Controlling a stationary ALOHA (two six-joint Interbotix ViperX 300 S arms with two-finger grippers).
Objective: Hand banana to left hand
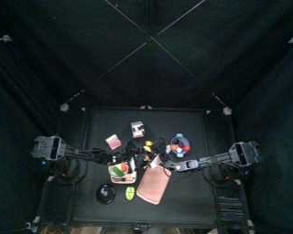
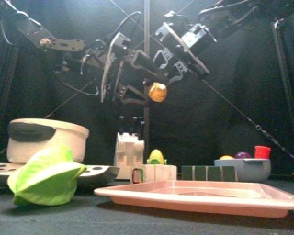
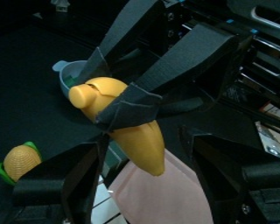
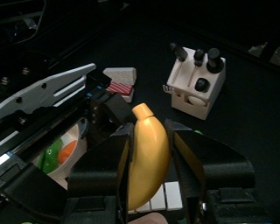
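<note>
Right gripper (image 4: 143, 188): we log it clamped on the banana (image 4: 149, 157), jaws pinching the fruit's stem half so the other end stands free, a hold that leaves room for a second grasp. Banana: held aloft above the tabletop's (image 1: 113, 123) middle, seen in the front view as a yellow spot between the two arms.

Left gripper (image 3: 149, 179): we log it spread wide, empty, its jaws flanking the banana without touching it; we judge it positioned to receive.

Below, outward: pink tray (image 2: 193, 195) at the front edge, lime-green leafy item (image 2: 45, 179), white pot (image 2: 45, 139), small white block with black handles. We count the handover not yet made.
</note>
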